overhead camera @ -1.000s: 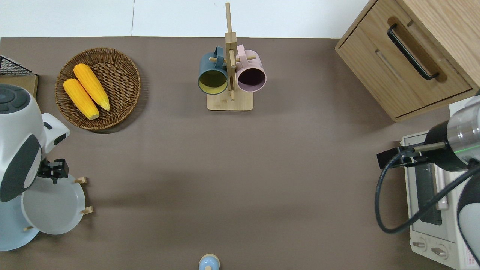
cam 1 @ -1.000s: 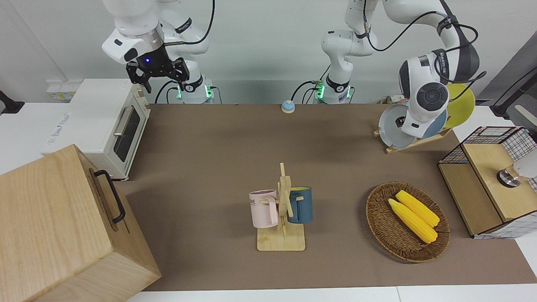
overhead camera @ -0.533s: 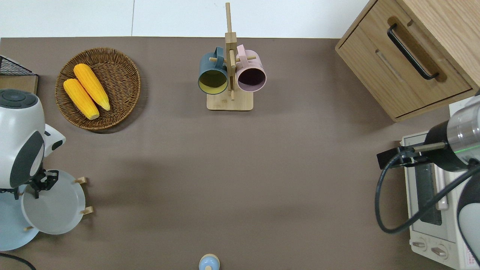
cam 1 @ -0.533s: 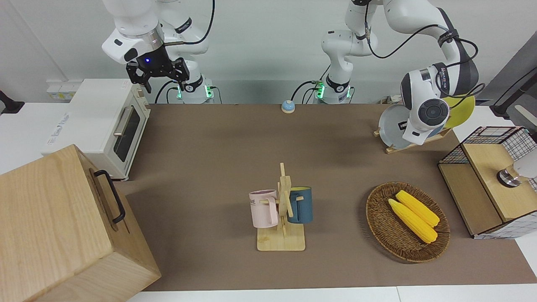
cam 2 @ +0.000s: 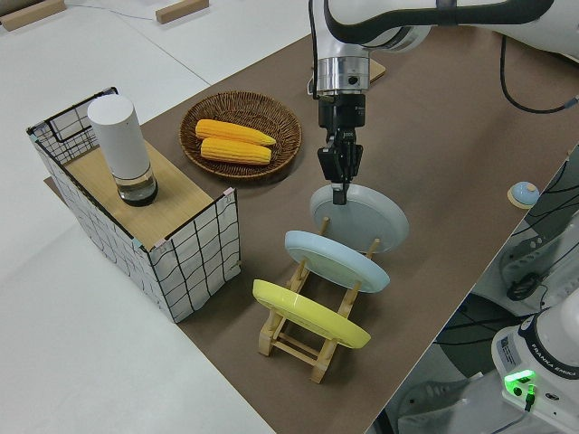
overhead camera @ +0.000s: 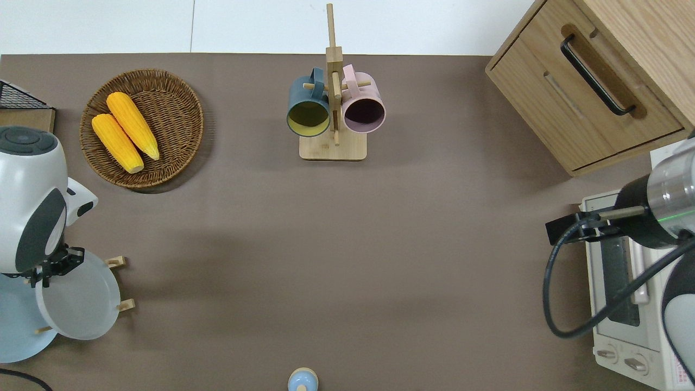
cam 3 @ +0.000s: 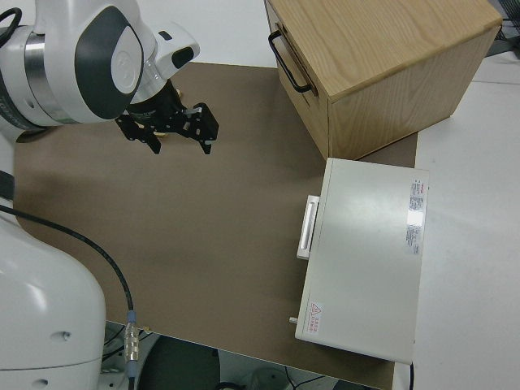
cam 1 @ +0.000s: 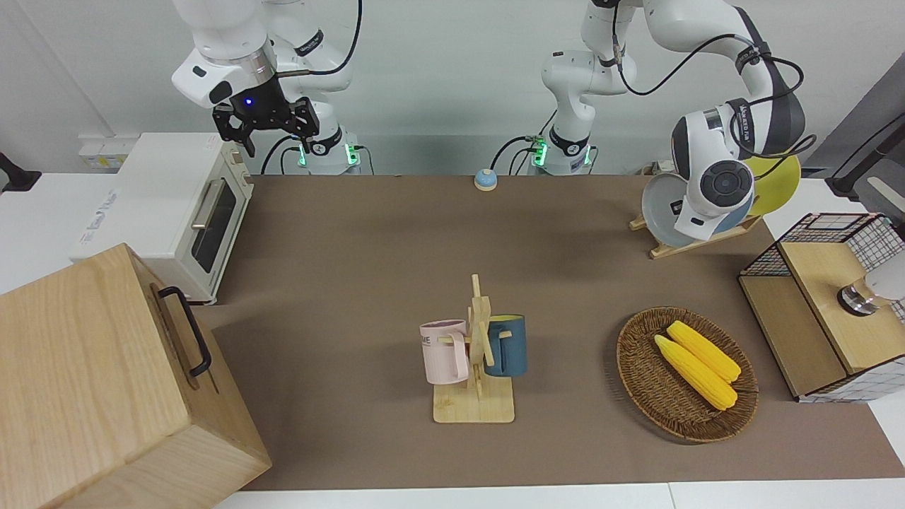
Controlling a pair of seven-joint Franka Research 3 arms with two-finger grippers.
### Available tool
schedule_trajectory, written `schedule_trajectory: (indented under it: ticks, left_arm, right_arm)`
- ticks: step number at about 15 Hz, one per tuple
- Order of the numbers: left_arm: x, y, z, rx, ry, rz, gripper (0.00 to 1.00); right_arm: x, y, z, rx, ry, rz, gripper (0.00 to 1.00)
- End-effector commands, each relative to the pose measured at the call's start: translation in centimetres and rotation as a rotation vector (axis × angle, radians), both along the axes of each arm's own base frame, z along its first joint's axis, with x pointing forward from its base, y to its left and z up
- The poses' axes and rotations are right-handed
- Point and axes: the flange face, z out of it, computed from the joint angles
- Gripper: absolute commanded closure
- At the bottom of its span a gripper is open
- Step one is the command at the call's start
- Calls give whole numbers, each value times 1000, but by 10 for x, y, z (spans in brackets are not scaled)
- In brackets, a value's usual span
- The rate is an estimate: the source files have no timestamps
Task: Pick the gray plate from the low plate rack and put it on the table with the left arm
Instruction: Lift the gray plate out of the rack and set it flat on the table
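here, left tool (cam 2: 341, 188) pinching gray plate (cam 2: 360, 217) rim in side view, overhead hiding grip, right arm parked

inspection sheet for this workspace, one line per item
surface: brown table, bare in the middle
job's things: gray plate in low plate rack, beside blue plate and yellow plate
clutter: corn basket, mug stand, toaster oven, wooden cabinet, wire crate
grippers: left gripper at gray plate's top rim; right arm parked, right gripper open
cables: black, on both arms
surroundings: white wall, white tables, dark equipment at the edges
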Motion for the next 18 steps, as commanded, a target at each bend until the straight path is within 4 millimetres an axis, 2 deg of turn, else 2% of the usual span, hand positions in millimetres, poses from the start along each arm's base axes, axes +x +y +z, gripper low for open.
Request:
schedule_trajectory:
  ticks: [1, 6, 7, 10, 13, 16, 18]
  left_arm:
    - [5, -13, 33, 19, -8, -9, 1000]
    - [10, -43, 55, -103, -51, 16, 1000]
    - [13, -55, 61, -116, -65, -2, 1000]
    - [10, -100, 55, -298, -71, 36, 1000]
    - [14, -118, 49, -446, -102, 73, 1000]
    - [13, -130, 20, -541, -122, 104, 1000]
    - [7, -136, -7, -603, -193, 127, 1000]
  right_arm:
    - [-3, -4, 4, 2, 5, -5, 11]
    - [-3, -4, 4, 2, 5, -5, 11]
    - [-3, -4, 4, 2, 5, -5, 11]
    - [-3, -4, 4, 2, 5, -5, 11]
    - [-3, -3, 4, 2, 5, -3, 11]
    - [-3, -4, 4, 2, 5, -5, 13]
    - [-3, -3, 4, 2, 5, -3, 11]
